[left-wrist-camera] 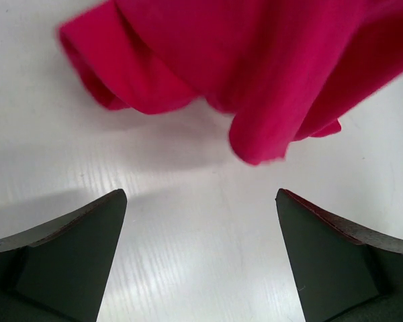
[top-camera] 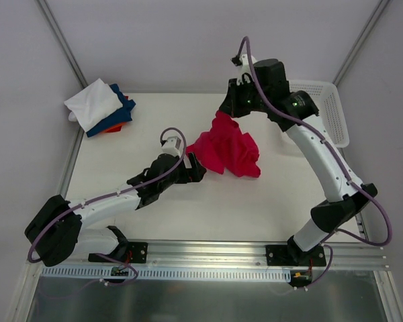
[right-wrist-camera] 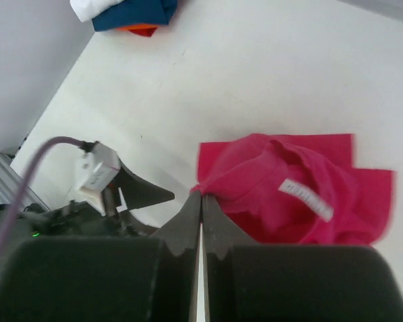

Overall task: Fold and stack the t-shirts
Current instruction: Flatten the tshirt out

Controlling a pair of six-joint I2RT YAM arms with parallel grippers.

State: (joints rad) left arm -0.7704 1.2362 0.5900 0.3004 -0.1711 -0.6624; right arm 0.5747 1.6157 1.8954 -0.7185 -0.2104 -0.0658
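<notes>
Crimson t-shirt (top-camera: 227, 149) in the clamped right gripper (right-wrist-camera: 201, 201); left gripper (left-wrist-camera: 200, 196) agape near it.

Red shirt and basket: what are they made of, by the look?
Red shirt: soft cloth, probably a cotton-type jersey, matte. It bunches in loose folds and carries a sewn white neck label. The fibre can't be told.
Basket: looks like rigid white plastic, going by the even moulded lattice walls and straight rim. It is too small in view to judge gloss.

White table (top-camera: 188, 215) under soft light, pale grey walls (top-camera: 188, 40) behind and at both sides, white basket (top-camera: 332, 107) at far right corner, metal rail (top-camera: 208, 251) along near edge
</notes>
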